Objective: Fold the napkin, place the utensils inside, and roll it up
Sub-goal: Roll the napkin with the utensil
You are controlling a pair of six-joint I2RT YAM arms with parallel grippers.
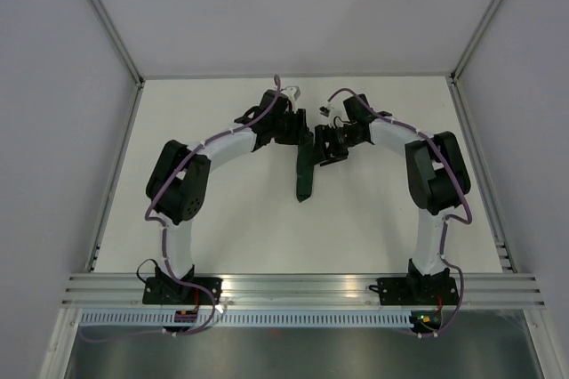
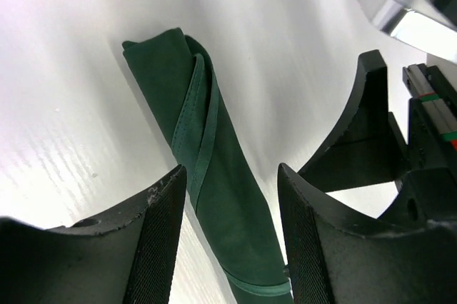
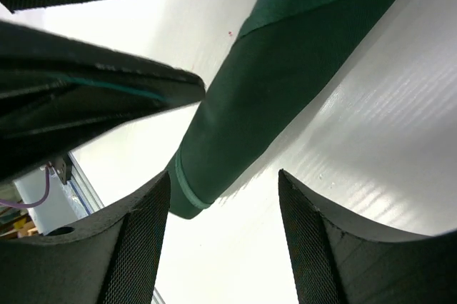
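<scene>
Left tool point(image 2: 232, 175) and right tool point(image 3: 225, 179) both open over the rolled napkin point(image 1: 304, 179): lift straight up, don't snag its loose hem.

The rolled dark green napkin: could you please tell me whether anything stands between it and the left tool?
Nothing visible does. The rolled dark green cloth napkin lies on the white table, framed directly by the fingers of the open left tool, with no object in between.

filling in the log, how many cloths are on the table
1: the rolled napkin, lying centrally, its far end under the left gripper and right gripper. The arms may hide more.
</scene>
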